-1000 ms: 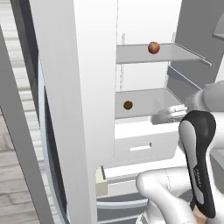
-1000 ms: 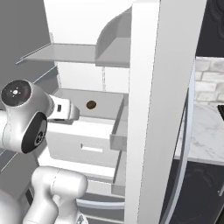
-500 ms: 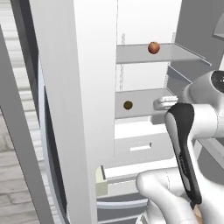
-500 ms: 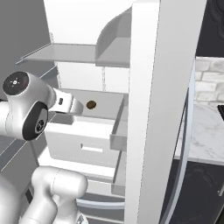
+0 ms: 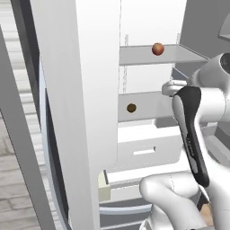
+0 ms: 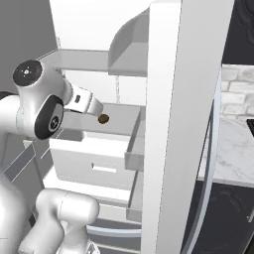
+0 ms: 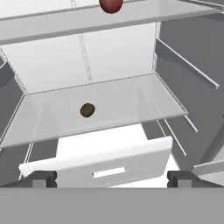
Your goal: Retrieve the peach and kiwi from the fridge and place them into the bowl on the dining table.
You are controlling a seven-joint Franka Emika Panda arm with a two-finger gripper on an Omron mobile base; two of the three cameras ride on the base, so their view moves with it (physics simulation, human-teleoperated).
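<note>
Your claw (image 7: 109,178) is spread wide and holds nothing, facing into the open fridge (image 5: 90,90). The kiwi (image 7: 87,110) lies on the middle shelf (image 7: 131,105); the peach (image 5: 157,49) sits one shelf higher.

Arm raised and bent, gripper open

The white arm rises from the base, folds at a dark-jointed elbow and reaches forward at about mid height, with the wrist roughly level. The gripper (image 7: 112,179) has its jaws spread wide; in the hand view the two dark fingertips (image 7: 40,178) stand far apart at the bottom corners, with nothing between them. In the right base view the hand (image 6: 83,100) points forward and slightly down.
</note>
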